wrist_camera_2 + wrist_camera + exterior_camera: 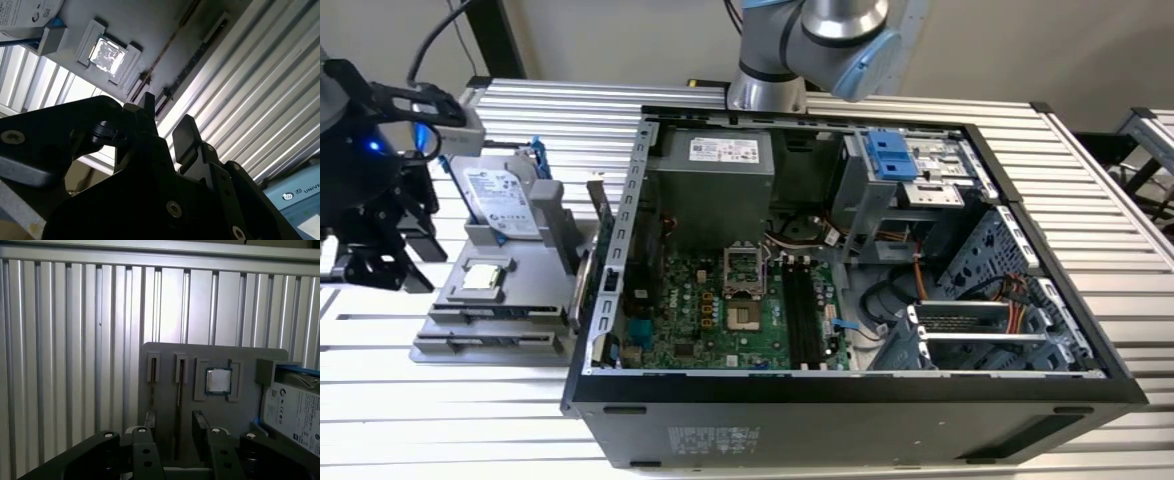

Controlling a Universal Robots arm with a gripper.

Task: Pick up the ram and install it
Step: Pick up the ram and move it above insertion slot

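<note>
The ram (178,390) is a thin dark stick standing on edge in a slot of the grey parts holder (165,352). A second slot lies beside it. In the exterior view the ram (494,314) lies near the front of that holder (454,350), to the left of the computer case. My gripper (384,272) hangs at the exterior view's far left, just off the holder's edge. In the first wrist view the gripper (174,422) is open above the holder, and the ram's slot runs between its two black fingers (200,427). The second wrist view has the gripper (166,114) open too, holding nothing.
The open computer case (854,392) fills the middle of the ribbed metal table (1107,190). Its green motherboard (707,315) carries black memory slots (803,315). On the holder, a silver hard drive (500,200) leans at the back, and a square processor chip (483,277) sits mid-way. The arm's base (767,90) stands behind the case.
</note>
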